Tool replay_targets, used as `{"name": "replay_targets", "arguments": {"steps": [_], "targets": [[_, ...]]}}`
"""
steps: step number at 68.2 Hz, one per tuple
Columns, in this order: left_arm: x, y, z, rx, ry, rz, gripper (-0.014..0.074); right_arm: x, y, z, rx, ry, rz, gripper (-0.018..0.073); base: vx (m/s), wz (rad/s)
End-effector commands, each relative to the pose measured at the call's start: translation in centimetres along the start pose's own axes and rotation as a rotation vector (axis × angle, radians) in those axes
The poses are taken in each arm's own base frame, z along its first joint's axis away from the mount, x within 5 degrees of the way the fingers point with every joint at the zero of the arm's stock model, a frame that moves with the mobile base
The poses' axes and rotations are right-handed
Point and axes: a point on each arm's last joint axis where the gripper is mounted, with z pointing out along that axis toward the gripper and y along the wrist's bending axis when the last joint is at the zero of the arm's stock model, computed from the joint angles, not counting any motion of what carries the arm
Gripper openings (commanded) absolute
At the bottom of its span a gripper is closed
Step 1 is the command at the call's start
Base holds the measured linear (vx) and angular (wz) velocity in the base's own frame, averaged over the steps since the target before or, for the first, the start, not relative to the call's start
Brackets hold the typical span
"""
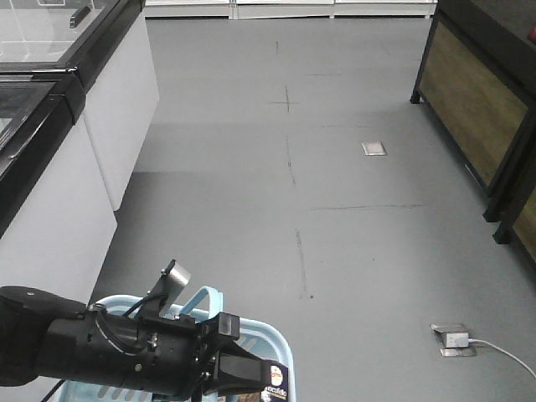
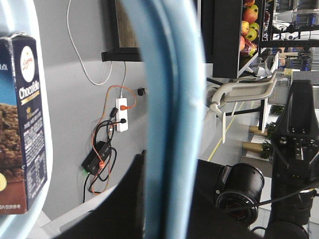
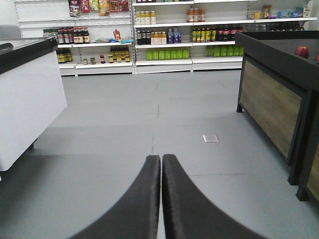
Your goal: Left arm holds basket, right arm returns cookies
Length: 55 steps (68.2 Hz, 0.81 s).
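1. Flooring [image 1: 251, 167] of smooth grey spreads ahead of the basket [image 1: 272, 335], crossed by thin dark seams and a few scuffs.
2. That basket, light blue plastic, sits at the bottom edge of the front view. Its curved handle [image 2: 169, 119] fills the middle of the left wrist view.
3. The left arm [image 1: 100, 347], bulky and black with a small silver tab standing up, lies across the basket's top. The left gripper [image 1: 251, 375] points over the basket's inside, and in the wrist view dark fingers flank the handle, clamped on it.
4. The cookies [image 2: 22, 124], a navy box, stand upright inside the basket against its pale wall, just beside the left gripper's tip.
5. The right gripper [image 3: 161, 157] has its two flat fingers pressed together with nothing between them, hanging above bare floor.
6. Left of the basket stand white freezer cabinets [image 1: 59, 167] with black rims.
7. Ahead and to the right of the basket is a dark, wood-panelled display stand [image 1: 477, 100].
8. A square floor plate [image 1: 374, 148] lies well ahead of the basket. A plug box [image 1: 453, 339] with a white cable [image 1: 502, 356] sits off to the basket's right.
9. Far beyond the basket, shelves [image 3: 164, 37] of bottles and jars line the back wall.
10. Past the basket's handle in the left wrist view, a white power strip [image 2: 122, 114] lies on the floor with orange and black leads. Fruit [image 2: 249, 30] shows on a dark rack.
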Motion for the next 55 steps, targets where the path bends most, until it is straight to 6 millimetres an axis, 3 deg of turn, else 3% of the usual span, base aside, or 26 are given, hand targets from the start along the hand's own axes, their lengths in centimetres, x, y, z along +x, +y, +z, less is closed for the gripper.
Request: {"name": "replay_targets", "arguments": {"steps": [1,55], "targets": [[-0.02,-2.04,-0.66,0.106,-0.010,0.019,-0.0008,-0.73,0.04,-0.10,-0.005,-0.081,-0.008,-0.0008,0.00,0.00],[-0.02,-2.04,-0.66,0.106,-0.010,0.019,-0.0008,-0.73,0.04,-0.10,-0.005,-0.081,-0.008,-0.0008,0.08,0.01]]}}
